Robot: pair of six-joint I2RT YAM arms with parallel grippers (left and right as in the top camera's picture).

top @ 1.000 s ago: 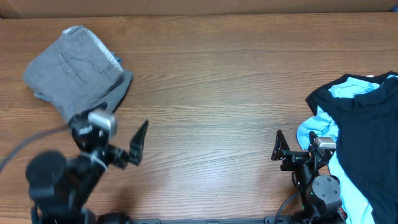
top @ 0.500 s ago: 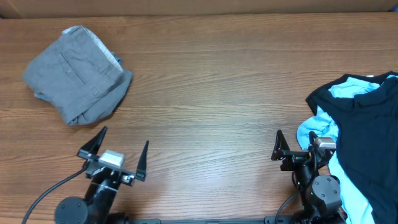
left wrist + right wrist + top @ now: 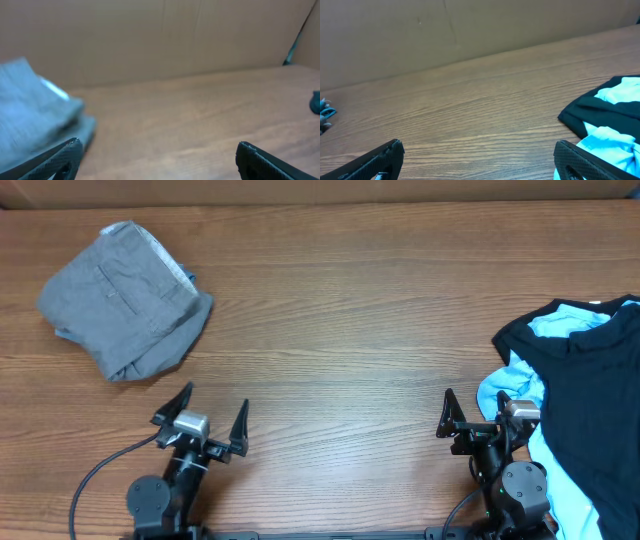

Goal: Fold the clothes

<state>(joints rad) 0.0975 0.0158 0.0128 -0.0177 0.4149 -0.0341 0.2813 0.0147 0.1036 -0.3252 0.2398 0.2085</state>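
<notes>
My left gripper [image 3: 213, 410] has come back wide open and empty from the folded gray clothes [image 3: 125, 300] at ten o'clock on the table [image 3: 350, 310], so I think the black-and-blue pile [image 3: 580, 380] at three o'clock, beside my open right gripper [image 3: 476, 412], comes next.
</notes>
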